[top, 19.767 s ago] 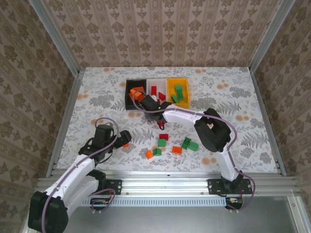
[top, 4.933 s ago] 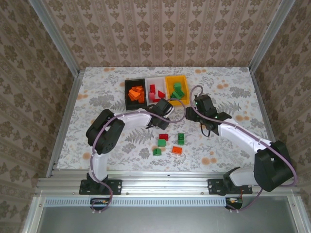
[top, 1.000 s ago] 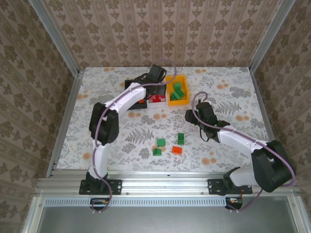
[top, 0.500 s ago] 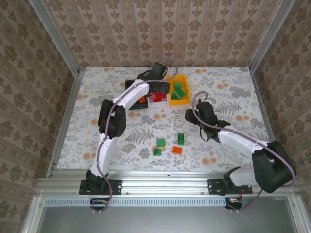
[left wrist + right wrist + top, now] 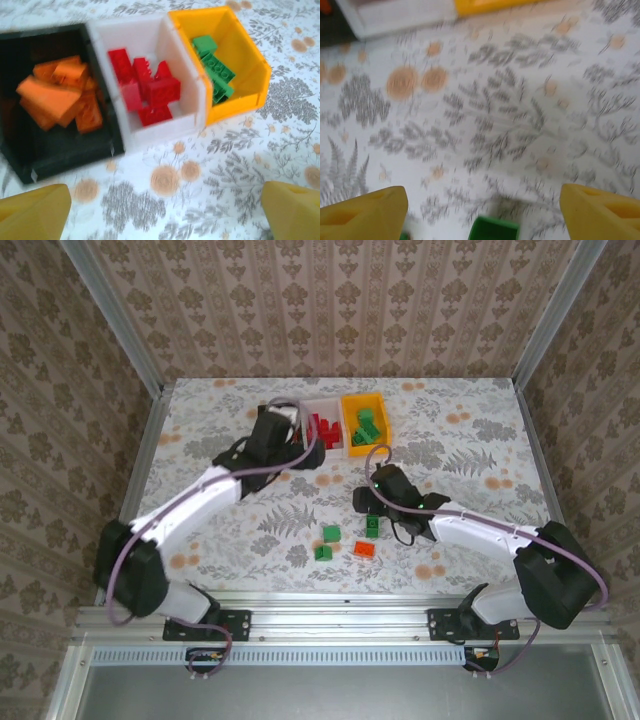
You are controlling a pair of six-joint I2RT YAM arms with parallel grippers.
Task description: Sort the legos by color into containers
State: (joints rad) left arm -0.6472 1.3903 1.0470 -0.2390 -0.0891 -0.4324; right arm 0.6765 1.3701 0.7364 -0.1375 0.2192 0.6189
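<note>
The left gripper (image 5: 165, 210) has drawn back to the near side of the bins, jaws wide and empty. Red bricks (image 5: 150, 92) lie in the white bin (image 5: 165, 131). The right gripper (image 5: 482, 210), spread open and empty, has come over a loose green brick (image 5: 493, 229), likely the next pick.

The desk (image 5: 200, 430) has a white cover with grey leaves and orange flowers on it. Tan walls (image 5: 330, 310) with a curly brown pattern stand on three sides. Shiny metal bars (image 5: 340, 612) run along the edges.
</note>
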